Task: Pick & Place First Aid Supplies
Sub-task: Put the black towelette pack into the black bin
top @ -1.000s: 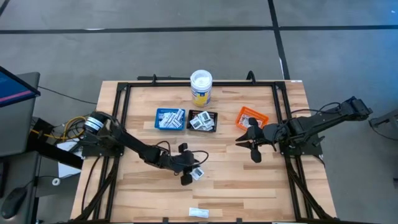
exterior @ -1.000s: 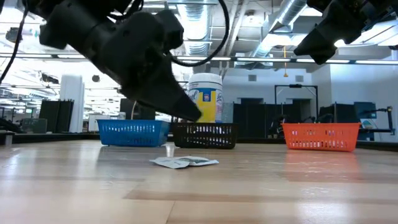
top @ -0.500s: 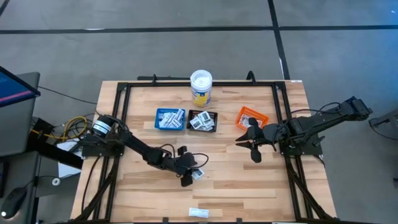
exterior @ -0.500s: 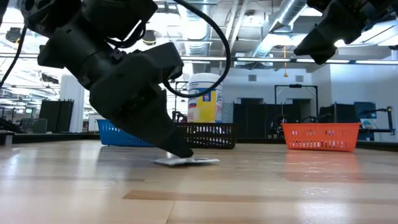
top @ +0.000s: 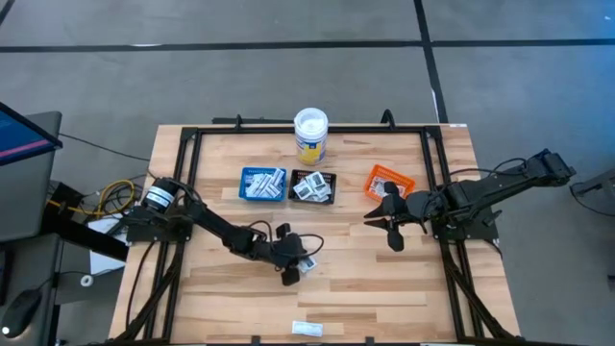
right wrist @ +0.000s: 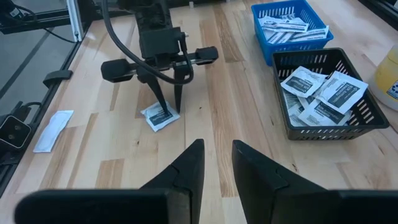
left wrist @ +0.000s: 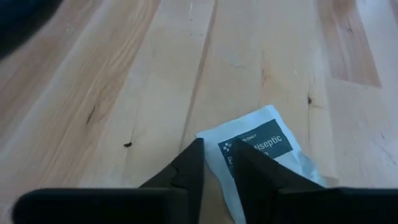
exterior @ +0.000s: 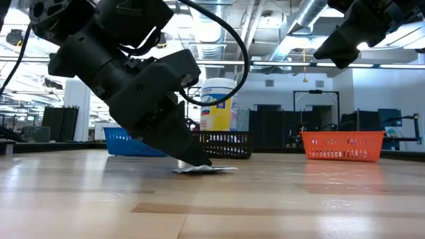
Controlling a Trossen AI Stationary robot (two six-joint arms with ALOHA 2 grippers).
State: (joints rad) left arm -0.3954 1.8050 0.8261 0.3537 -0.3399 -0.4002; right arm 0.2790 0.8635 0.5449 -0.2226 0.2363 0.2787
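My left gripper (top: 296,270) is down on the wooden table (top: 384,288), fingers (left wrist: 186,171) narrowly parted, straddling the edge of an antiseptic wipe packet (left wrist: 264,155) (flat on the boards, not lifted). The packet lies in front of the black basket (top: 314,187) holding more packets. My right gripper (top: 388,219) hovers beside the orange basket (top: 388,181), fingers slightly apart, empty.

We see a packet (left wrist: 264,158) on the table (left wrist: 124,74) between our left gripper's (left wrist: 217,171) jaws, trays (right wrist: 323,93) well beyond.
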